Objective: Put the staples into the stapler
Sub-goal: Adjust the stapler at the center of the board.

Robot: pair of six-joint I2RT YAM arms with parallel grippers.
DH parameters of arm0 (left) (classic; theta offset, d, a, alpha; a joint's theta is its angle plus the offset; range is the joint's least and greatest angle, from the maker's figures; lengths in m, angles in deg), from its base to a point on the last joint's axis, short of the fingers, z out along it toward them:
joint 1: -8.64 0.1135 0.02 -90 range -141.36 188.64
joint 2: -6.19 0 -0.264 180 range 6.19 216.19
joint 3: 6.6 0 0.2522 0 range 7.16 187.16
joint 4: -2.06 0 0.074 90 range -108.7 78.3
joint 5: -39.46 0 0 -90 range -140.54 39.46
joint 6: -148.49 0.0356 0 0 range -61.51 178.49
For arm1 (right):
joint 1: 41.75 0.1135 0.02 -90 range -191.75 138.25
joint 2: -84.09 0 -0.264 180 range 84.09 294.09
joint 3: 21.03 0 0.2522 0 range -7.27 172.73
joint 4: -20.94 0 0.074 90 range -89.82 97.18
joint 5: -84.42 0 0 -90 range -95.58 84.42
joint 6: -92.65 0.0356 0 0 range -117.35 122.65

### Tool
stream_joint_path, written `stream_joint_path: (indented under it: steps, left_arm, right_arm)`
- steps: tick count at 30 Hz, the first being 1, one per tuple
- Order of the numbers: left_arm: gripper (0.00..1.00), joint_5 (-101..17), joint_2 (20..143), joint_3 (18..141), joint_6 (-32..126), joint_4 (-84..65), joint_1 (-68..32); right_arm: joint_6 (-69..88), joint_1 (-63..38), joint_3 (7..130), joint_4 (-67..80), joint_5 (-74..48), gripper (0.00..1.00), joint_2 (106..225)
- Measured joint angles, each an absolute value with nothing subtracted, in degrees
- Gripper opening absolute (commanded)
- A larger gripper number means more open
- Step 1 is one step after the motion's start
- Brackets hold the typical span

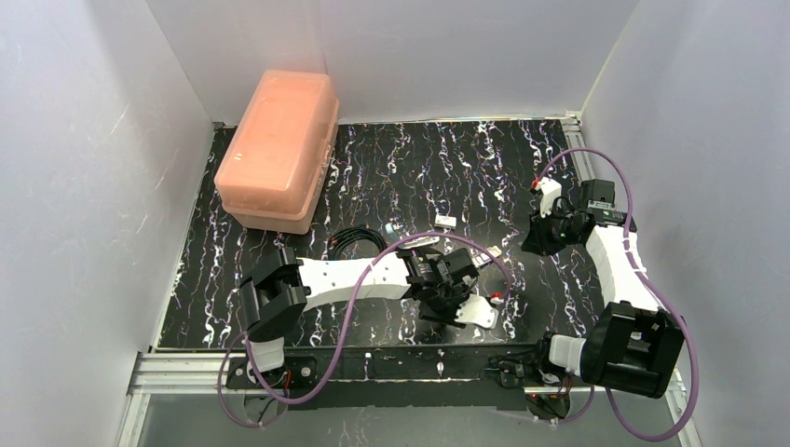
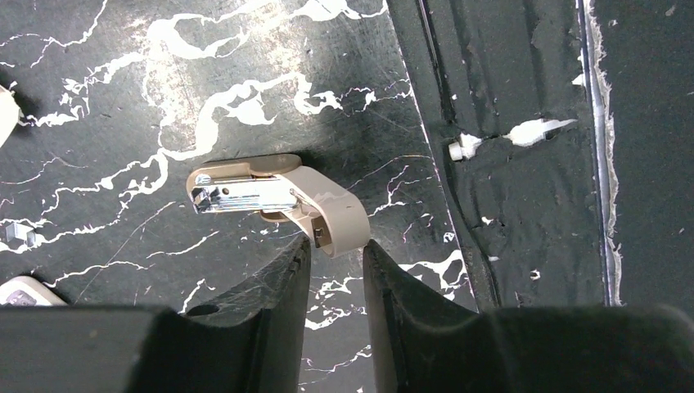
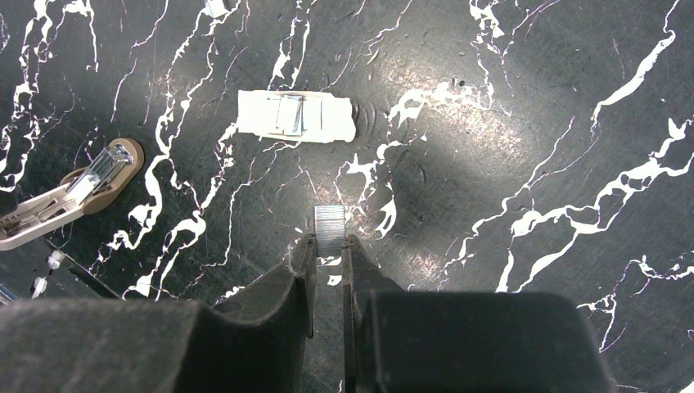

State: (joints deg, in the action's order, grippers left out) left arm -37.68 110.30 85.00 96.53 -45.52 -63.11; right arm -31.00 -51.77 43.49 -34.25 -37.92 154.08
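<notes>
**Staples in grip, stapler not yet loaded**

The staples (image 3: 330, 228), a short silvery strip, are seen clamped between the fingertips of the right gripper (image 3: 329, 241). They are held well apart from the stapler (image 2: 278, 205). The stapler lies opened on the black marbled table (image 2: 123, 98) near its front edge, with its silver channel exposed. The left gripper (image 2: 336, 246) is poised at the stapler's rounded hinge end with its fingers spread. Whether contact is made there cannot be told. A small white block (image 3: 296, 116) lies on the table beyond the held strip. From these views, the opening of the stapler and the pick-up of the strip are judged done. The strip has yet to be carried across, lined up with the channel and seated. The stapler must then be closed, probably with its body steadied by the left gripper.
</notes>
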Motion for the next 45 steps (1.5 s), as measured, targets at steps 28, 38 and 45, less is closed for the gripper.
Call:
stream_joint_path:
  steps: [28, 38, 45]
  left_arm:
    - [0.19, -36.17, 114.30, 88.33, 93.67, -46.05, -63.22]
    - [0.19, -36.26, 113.98, 88.54, 100.53, -50.64, -63.24]
    - [0.22, -37.79, 113.98, 90.36, 104.69, -55.73, -63.20]
  right_arm:
    - [-31.87, -51.77, 43.49, -34.30, -37.90, 0.04, 154.08]
    - [-31.87, -51.77, 43.49, -34.30, -37.90, 0.04, 154.08]
    - [-31.87, -51.77, 43.49, -34.30, -37.90, 0.04, 154.08]
